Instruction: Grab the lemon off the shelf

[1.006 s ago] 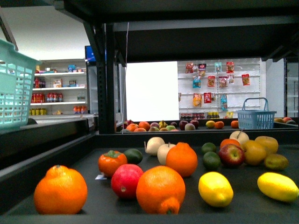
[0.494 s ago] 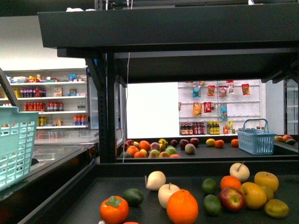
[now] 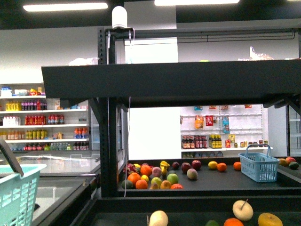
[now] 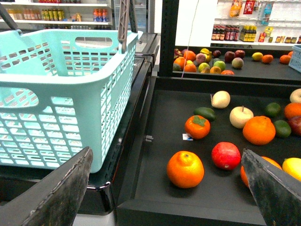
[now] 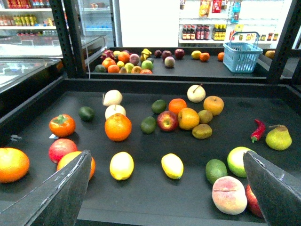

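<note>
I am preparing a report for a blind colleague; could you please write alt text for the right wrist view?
A lemon and a second lemon lie side by side on the black shelf tray among oranges, apples, limes, a pear and a red chilli. The right arm's open fingers, holding nothing, frame the scene.

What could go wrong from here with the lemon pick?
1. Two lemons lie side by side on the tray, a first lemon and a second lemon; the open right gripper might come down between them.
2. An orange sits close beside the first lemon and could be knocked or pinched with it.
3. The front view shows the shelf but no lemon, so aiming likely rests on the wrist views.
</note>
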Controlling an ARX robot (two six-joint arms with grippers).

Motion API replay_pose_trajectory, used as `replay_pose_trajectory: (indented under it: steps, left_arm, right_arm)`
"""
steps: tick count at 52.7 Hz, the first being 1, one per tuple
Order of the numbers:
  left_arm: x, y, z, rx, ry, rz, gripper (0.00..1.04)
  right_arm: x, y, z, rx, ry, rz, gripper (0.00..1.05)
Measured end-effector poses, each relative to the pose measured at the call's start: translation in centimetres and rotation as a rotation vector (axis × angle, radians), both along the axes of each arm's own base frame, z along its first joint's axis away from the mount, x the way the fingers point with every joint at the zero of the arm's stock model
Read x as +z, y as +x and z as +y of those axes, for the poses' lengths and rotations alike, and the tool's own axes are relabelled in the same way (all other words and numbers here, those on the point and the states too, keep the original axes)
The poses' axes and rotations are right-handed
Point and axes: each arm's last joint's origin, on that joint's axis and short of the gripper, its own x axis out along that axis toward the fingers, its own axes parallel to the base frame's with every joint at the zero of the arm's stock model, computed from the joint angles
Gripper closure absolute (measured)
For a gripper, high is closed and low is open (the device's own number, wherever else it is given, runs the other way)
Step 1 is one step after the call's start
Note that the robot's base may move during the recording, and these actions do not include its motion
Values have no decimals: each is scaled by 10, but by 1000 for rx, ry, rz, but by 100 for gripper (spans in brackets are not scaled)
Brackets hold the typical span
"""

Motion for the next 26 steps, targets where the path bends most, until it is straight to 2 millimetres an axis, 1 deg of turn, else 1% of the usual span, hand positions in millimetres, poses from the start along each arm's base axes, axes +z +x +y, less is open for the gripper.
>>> replay_pose_trajectory:
  steps: [16,19,20,21,22,24,26]
  left_arm:
    - [-1,0,0,5,-11,9,8]
    - [-2,1,0,18,-157,111,8]
    - [-2,2,1,22,-201,138,8]
    - [0,4,1,8,-293,164,8]
    - [1,5,1,5,-324,169,8]
    - [9,8,3,-5,-459,178,8]
    - [19,11,6,-13,-555,168,8]
  right_arm:
    - [0,0,0,0,0,0,8]
    - [0,0,0,0,0,0,8]
    - [0,0,0,-1,0,0,8]
    - [0,0,0,2,0,0,8]
    - [0,0,0,2,0,0,8]
    - [0,0,0,1,0,0,8]
    - [0,0,0,1,0,0,8]
